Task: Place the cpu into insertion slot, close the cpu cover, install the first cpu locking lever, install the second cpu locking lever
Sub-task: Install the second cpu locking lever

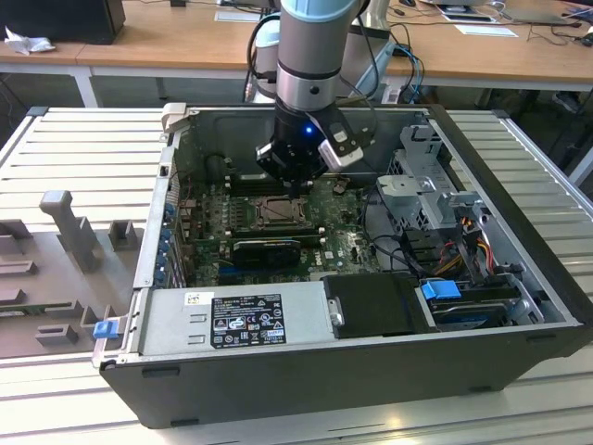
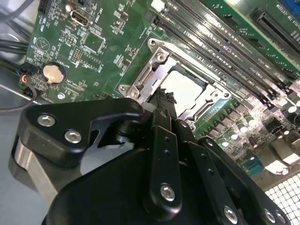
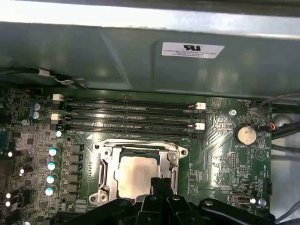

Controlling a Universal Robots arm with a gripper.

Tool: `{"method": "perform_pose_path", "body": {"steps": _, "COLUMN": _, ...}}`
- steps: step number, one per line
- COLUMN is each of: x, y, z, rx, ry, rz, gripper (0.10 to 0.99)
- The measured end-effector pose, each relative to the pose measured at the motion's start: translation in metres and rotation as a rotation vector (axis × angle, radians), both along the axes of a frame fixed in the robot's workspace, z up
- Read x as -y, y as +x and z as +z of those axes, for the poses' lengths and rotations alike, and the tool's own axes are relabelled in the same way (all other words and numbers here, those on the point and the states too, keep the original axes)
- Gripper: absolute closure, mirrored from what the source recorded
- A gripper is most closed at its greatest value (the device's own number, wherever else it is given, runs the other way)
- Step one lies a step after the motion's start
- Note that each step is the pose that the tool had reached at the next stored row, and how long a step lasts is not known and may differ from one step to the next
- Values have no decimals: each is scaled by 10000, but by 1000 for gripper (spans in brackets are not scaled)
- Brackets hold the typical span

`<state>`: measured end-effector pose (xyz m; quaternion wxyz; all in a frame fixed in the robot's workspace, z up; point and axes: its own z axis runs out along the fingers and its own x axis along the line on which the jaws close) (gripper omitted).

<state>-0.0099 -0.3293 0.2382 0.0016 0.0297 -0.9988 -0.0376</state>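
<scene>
— Where's the chip?

— The cpu (image 3: 137, 172) lies flat in the insertion slot (image 3: 104, 180), its pale face framed by the cpu cover (image 2: 151, 70), which lies down over the socket.

— And the claw?

— The gripper (image 2: 164, 99) hangs just above the socket's edge, fingers (image 2: 165, 117) pressed narrowly together, gripping nothing; whether the tips touch the frame, I cannot tell.

— What's around it?

— In the exterior view an open computer case (image 1: 519, 213) holds the motherboard (image 1: 352, 246) and a power supply (image 1: 232, 315). The first wrist view adds the memory slots (image 3: 129, 115) and a coin battery (image 3: 246, 135).
</scene>
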Motion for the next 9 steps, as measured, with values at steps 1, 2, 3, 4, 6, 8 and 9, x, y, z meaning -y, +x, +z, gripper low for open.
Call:
{"method": "perform_pose_path", "body": {"steps": 1, "x": 26, "y": 0, "z": 0, "rx": -1, "ry": 0, "rz": -1, "gripper": 980}}
{"method": "perform_pose_path", "body": {"steps": 2, "x": 55, "y": -1, "z": -1, "rx": -1, "ry": -1, "rz": -1, "gripper": 980}}
{"method": "perform_pose_path", "body": {"steps": 3, "x": 85, "y": -1, "z": -2, "rx": 0, "ry": 0, "rz": -1, "gripper": 980}}
{"method": "perform_pose_path", "body": {"steps": 4, "x": 129, "y": -1, "z": -4, "rx": -1, "ry": 0, "rz": -1, "gripper": 980}}
{"method": "perform_pose_path", "body": {"steps": 6, "x": 182, "y": -1, "z": -10, "rx": -39, "ry": 1, "rz": -1, "gripper": 980}}
{"method": "perform_pose_path", "body": {"steps": 8, "x": 238, "y": -1, "z": -22, "rx": -120, "ry": 21, "rz": -1, "gripper": 980}}
{"method": "perform_pose_path", "body": {"steps": 9, "x": 282, "y": -1, "z": -33, "rx": -149, "ry": 38, "rz": 0, "gripper": 980}}
